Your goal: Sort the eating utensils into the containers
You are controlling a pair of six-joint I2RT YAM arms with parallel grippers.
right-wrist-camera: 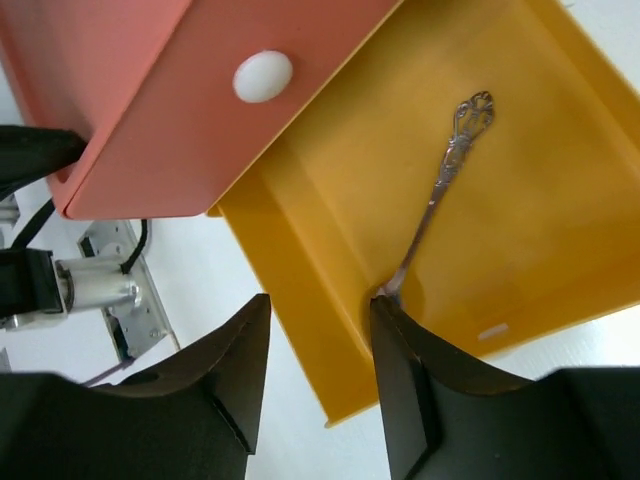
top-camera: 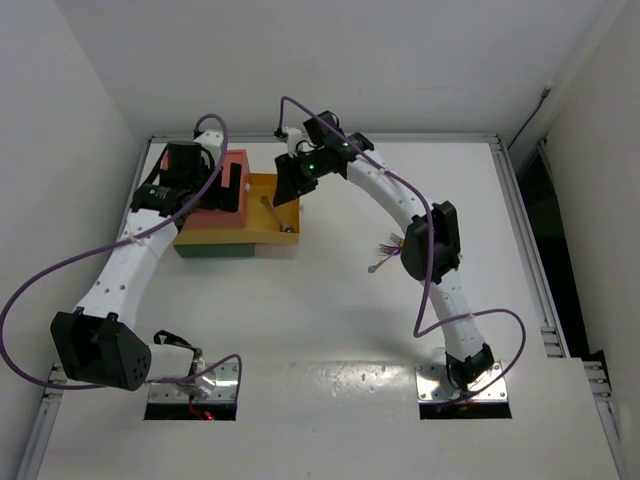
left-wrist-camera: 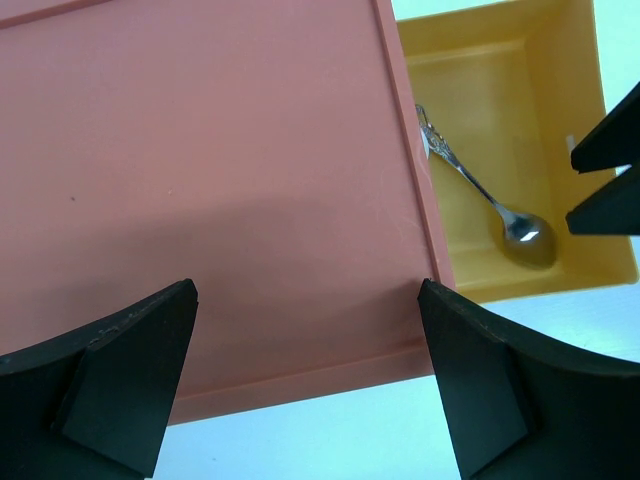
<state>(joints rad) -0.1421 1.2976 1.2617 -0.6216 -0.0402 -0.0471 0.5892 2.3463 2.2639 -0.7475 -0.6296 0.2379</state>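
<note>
The containers are one stacked block at the back left, with a red top, a yellow drawer pulled out to the right and a green bottom. A silver spoon lies loose in the yellow drawer. Its bowl is partly hidden behind one finger of my right gripper, which hangs open over the drawer's side wall. My left gripper is open over the near edge of the red top, holding nothing. A small heap of orange and purple eating utensils lies on the table beside the right arm.
The red drawer's front carries a white knob. A raised rail borders the table on the right and at the back. Purple cables loop off both arms. The right arm's elbow hangs just right of the utensil heap.
</note>
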